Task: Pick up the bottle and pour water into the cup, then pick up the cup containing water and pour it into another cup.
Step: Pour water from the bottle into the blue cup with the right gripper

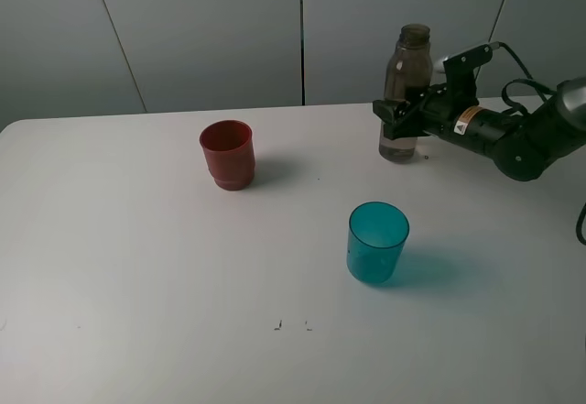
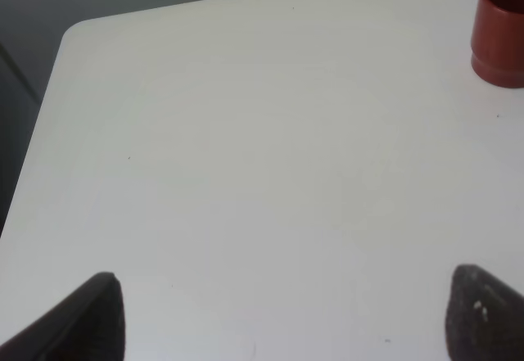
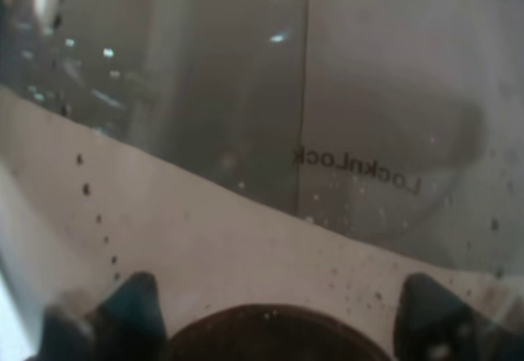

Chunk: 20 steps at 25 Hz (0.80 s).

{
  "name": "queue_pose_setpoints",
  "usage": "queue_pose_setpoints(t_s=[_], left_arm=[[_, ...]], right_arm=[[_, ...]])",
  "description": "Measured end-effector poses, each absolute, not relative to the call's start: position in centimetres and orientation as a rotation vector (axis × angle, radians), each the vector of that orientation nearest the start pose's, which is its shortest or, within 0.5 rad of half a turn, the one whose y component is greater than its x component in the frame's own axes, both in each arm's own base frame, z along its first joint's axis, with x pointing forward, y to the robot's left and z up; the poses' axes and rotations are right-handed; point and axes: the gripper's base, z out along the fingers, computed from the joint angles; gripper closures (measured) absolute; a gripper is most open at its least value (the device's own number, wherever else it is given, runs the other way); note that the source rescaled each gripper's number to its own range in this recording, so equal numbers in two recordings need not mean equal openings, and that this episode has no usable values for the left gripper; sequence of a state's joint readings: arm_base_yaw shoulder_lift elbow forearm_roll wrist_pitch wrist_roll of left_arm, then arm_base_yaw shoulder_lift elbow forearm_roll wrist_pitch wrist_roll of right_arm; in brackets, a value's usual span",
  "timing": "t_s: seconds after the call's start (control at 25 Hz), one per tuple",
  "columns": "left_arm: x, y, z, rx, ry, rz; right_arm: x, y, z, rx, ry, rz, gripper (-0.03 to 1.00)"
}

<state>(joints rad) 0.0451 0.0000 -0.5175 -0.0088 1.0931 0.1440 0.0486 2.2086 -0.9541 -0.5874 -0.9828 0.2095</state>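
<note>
White table [image 1: 137,267], grey panelled wall [image 1: 201,38], right claw [image 1: 396,122] clamped on bottle [image 1: 412,60], left claw [image 2: 286,305] seemingly spread open

White table [image 1: 119,285] carries bottle [image 1: 407,70], teal cup [image 1: 376,242], red cup [image 1: 227,154] (all upright).

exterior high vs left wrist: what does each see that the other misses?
Only exterior high: the bottle with the right gripper closed on it, and the teal cup standing apart, nearer the front edge. Only left wrist: the left gripper, jaws wide apart, holding nothing. Both: the red cup, upright on the white table.
</note>
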Motion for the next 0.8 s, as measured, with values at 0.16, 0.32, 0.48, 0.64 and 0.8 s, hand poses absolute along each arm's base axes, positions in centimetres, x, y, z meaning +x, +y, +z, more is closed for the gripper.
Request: queue_pose_setpoints(t_s=[0.16,0.32,0.48,0.64,0.8], left_arm=[[-0.8,-0.1,27.9,0.103,2.058,0.106],[-0.8,-0.1,27.9,0.103,2.058,0.106],[-0.8,-0.1,27.9,0.103,2.058,0.106],[-0.8,-0.1,27.9,0.103,2.058,0.106],[-0.8,-0.1,27.9,0.103,2.058,0.106]], right_arm=[[37.7,5.3,9.9,-0.509,1.746,0.342,0.92],[35.3,4.6,11.3,-0.515,1.742,0.318,0.92],[33.1,4.1,12.0,-0.53,1.716,0.307,0.92],[31.0,4.1,11.8,-0.585,1.695,0.277,0.92],[29.3,4.2,11.1,-0.647,1.695,0.247,0.92]])
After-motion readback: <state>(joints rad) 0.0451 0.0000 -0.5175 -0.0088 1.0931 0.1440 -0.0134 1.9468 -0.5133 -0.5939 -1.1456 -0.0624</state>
